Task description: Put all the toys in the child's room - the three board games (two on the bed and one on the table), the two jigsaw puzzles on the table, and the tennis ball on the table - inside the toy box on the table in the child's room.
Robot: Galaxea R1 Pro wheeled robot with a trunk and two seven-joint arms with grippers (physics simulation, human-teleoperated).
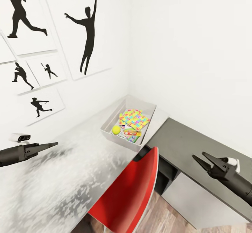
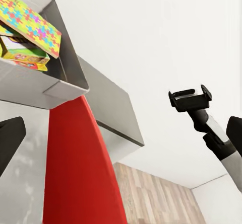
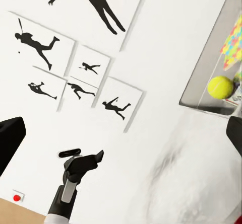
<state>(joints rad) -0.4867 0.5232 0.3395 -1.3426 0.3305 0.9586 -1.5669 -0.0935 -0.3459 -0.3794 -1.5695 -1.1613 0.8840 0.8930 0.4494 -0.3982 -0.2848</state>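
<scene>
Both grippers — left [image 1: 52, 144] and right [image 1: 198, 158] parted — hold nothing. At twelve o'clock the toy box [image 1: 109, 132] sits heaped; its tilted jigsaw puzzle [image 1: 135, 118] could slide out if nudged.

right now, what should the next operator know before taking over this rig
Left end effector: open, empty, over the table.
Right end effector: open, empty, over the dark cabinet.
Toy box sits in the table's far corner and holds a jigsaw puzzle on top, the tennis ball and printed board game boxes underneath.
Done: those items are in. Left: an exact count cannot be read from here, so check for the rest.
</scene>
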